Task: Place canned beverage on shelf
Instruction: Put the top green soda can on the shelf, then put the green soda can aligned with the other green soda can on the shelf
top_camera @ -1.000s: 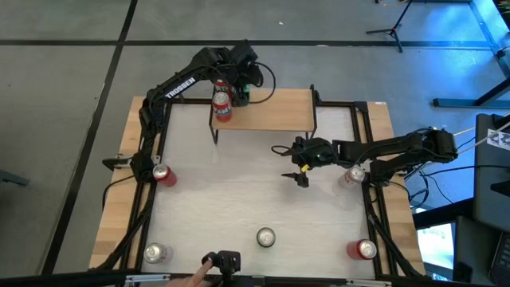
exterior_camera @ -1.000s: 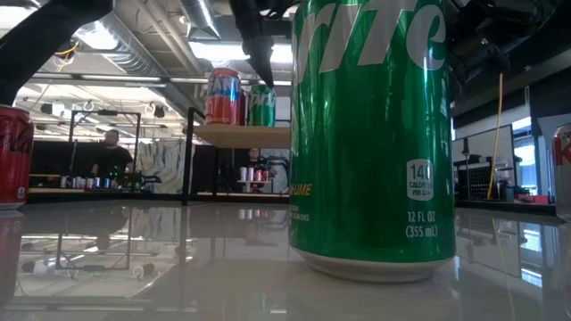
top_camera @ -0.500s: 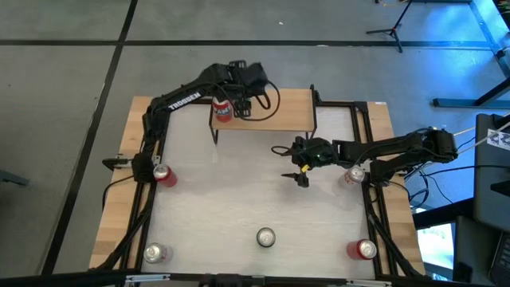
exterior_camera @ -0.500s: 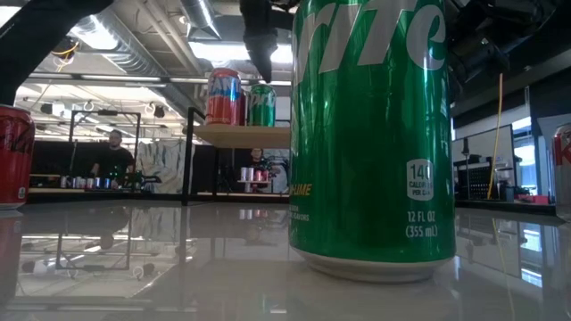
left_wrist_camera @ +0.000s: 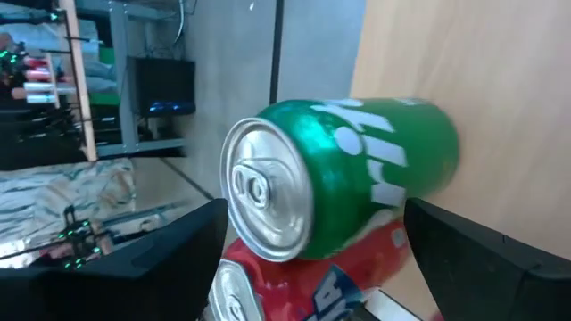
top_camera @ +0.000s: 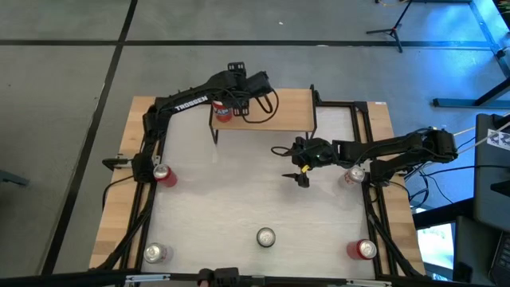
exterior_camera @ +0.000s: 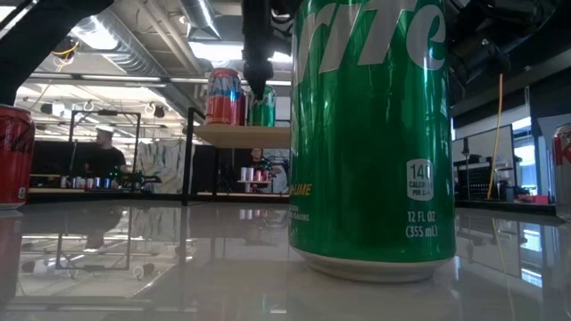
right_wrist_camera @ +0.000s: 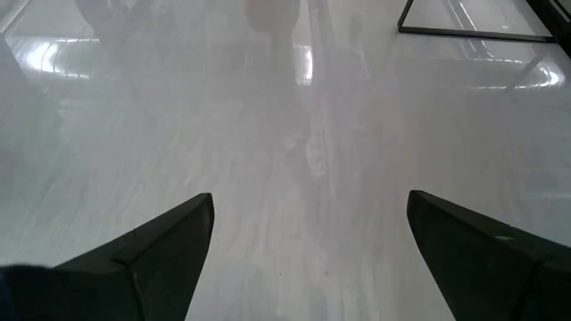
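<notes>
Three cans, two red (top_camera: 222, 112) and one green (left_wrist_camera: 357, 178), stand at the shelf's (top_camera: 279, 112) left end, the left gripper (left_wrist_camera: 308, 259) spread around the green one; five cans remain on the table (top_camera: 239, 191), the right gripper (top_camera: 301, 171) spread, empty.

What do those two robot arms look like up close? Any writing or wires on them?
Both arms are dark, nearly black, built of jointed tube-like segments. The left arm bears white "TROSSEN" lettering, and a thin black cable loops off beside its gripper. The right arm looks the same, with no lettering legible; its gripper ends in two dark, wedge-shaped fingers.
</notes>
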### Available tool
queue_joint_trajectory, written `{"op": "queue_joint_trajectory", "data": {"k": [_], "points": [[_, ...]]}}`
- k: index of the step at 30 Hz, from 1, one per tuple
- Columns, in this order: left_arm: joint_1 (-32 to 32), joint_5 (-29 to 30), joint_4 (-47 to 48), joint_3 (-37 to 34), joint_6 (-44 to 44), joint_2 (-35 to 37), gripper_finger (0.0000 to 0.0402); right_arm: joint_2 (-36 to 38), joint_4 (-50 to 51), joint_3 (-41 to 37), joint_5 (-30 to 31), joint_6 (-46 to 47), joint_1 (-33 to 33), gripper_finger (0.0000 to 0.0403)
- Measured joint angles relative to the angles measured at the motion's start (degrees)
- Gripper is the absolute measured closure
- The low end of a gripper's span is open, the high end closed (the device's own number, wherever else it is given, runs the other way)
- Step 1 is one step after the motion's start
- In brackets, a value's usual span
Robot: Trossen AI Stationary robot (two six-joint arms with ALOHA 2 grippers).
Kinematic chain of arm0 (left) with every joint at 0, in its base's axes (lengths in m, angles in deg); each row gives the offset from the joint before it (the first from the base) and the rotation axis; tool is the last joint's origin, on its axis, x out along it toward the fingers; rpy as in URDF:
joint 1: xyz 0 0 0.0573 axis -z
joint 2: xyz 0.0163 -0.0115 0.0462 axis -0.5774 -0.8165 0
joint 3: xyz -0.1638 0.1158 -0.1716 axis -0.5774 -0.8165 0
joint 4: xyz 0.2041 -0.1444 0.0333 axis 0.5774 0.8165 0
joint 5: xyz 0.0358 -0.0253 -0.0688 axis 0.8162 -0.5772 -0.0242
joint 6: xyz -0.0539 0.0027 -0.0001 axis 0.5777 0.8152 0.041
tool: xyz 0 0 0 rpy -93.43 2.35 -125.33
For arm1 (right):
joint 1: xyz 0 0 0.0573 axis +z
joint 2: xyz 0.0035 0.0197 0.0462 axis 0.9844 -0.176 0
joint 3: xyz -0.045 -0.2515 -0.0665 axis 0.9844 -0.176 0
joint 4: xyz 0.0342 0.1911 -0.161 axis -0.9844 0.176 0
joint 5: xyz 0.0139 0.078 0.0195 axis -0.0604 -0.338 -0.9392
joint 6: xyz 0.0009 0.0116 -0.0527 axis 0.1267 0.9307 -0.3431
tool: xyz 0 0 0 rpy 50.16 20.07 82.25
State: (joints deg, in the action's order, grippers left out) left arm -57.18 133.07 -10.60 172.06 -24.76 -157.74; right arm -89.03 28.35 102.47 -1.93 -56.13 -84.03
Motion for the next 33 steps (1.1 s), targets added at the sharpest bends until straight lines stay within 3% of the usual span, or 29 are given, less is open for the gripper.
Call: {"op": "queue_joint_trajectory", "data": {"k": [21,33], "points": [[-2.95,0.15,-2.36,-0.47,-1.86,0.01,0.007,0.0,-0.07,0.0,0.02,-1.03,0.0,0.0033],[0.99,-1.07,-1.73,3.41,-3.63,-0.01,0.007,0.0,-0.07,0.0,0.02,-1.14,0.01,0.0033]]}}
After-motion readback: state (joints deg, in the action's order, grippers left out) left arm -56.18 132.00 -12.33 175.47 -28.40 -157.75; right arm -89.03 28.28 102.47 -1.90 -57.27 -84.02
